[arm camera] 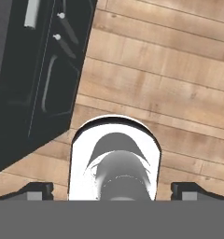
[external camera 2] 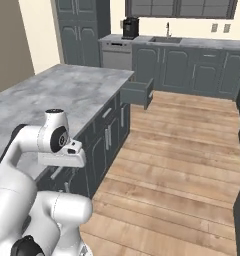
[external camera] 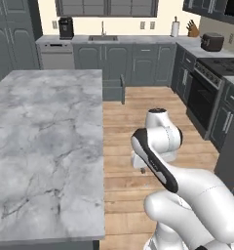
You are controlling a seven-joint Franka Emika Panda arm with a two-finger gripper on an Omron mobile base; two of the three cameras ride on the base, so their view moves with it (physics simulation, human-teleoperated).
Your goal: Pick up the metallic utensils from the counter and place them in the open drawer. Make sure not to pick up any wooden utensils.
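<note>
- No brand, label or writing can be read on anything in view.
- The white arm with dark joints is folded tight over its base, elbow raised, with the hand tucked low beside the large grey-white veined marble counter, out over the wooden plank floor.
- In the hand view the camera looks straight down at the floor planks and at the dark grey cabinet front under the counter's long edge.
- The gripper has its two dark finger tips at opposite sides of the hand view, spread as wide as they go, with only the robot's own white base and floor showing between them.
- The shallow dark slate-grey box drawer stands pulled out past the counter's far corner, over the floor; in the right base view it juts from the counter's far end.
- I cannot make out any utensils on the part of the marble top that shows.
</note>
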